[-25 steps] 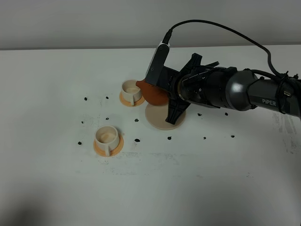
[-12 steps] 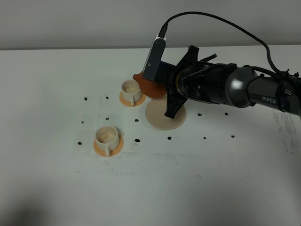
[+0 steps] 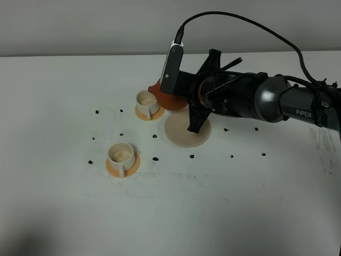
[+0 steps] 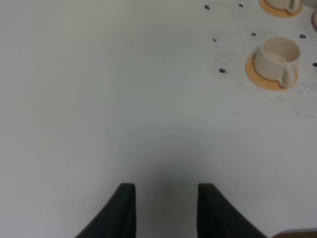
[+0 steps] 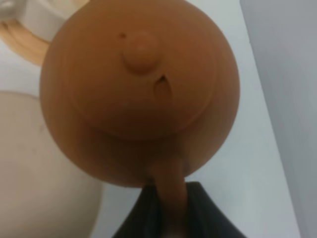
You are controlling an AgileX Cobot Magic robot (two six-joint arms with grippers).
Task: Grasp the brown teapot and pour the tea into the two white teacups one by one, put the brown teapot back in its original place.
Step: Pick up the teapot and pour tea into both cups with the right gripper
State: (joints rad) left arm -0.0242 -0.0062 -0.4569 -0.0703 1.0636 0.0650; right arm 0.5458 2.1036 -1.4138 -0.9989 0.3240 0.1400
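The brown teapot [image 3: 166, 99] hangs above the table between the far white teacup [image 3: 146, 101] and the beige disc coaster [image 3: 186, 130]. My right gripper [image 3: 186, 95] is shut on its stick handle [image 5: 168, 191]. In the right wrist view the teapot [image 5: 141, 89] shows lid and knob, with the disc [image 5: 39, 163] and the far cup [image 5: 29, 17] beneath. The near teacup [image 3: 121, 153] stands on its orange coaster [image 3: 130, 166]; it also shows in the left wrist view [image 4: 277, 55]. My left gripper [image 4: 166, 210] is open and empty over bare table.
Small black specks [image 3: 155, 159] lie scattered on the white table [image 3: 240, 202] around the cups and the disc. The right arm [image 3: 277, 104] reaches in from the right edge, its cable arching above it. The table's back edge meets a grey wall [image 3: 80, 26].
My right gripper has turned and shifted the teapot up and toward the back, and its spout has come to the rim of the far cup. The cups and disc have not moved.
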